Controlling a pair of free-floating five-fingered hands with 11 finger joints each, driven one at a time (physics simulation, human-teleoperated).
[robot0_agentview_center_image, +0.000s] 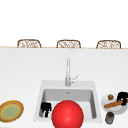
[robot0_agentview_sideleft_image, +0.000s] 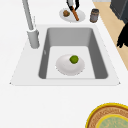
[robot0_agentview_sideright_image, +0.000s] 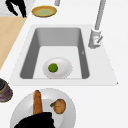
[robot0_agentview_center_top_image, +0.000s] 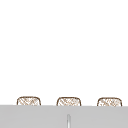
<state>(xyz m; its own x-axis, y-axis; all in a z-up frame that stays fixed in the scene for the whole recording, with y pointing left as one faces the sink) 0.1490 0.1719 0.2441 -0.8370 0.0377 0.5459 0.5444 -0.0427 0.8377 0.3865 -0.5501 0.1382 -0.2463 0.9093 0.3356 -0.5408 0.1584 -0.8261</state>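
Baguette (robot0_agentview_center_image: 115, 103) lies w/ a slight tilt across the white plate (robot0_agentview_sideright_image: 70, 110) on the table, right of the sink (robot0_agentview_center_image: 40, 100). The right hand (robot0_agentview_center_image: 122, 97) is at its right end, and the fingers (robot0_agentview_sideright_image: 35, 121) look curled round that end, as far as we can tell. So we judge the grasp made but the lift not yet done: the stick rests on the plate along most of its length. On the same plate, just beside the baguette but apart from it, sits a small orange-brown pumpkin (robot0_agentview_sideright_image: 59, 105). Nearest the table's front edge, a dark jar (robot0_agentview_center_image: 109, 117) stands just beside the plate, and a big red ball (robot0_agentview_center_image: 67, 113) shows low in the front view. The left hand (robot0_agentview_center_image: 45, 109) hangs at the sink's front left, fingers apart and pointing down, holding nothing. Far left is a yellow-rimmed plate (robot0_agentview_center_image: 11, 111). In the basin, a white bowl (robot0_agentview_sideright_image: 62, 65) w/ a lime (robot0_agentview_sideright_image: 53, 67) in it, untouched. Behind that the faucet (robot0_agentview_center_image: 68, 72), and at the back three wicker chairs (robot0_agentview_center_image: 28, 43).
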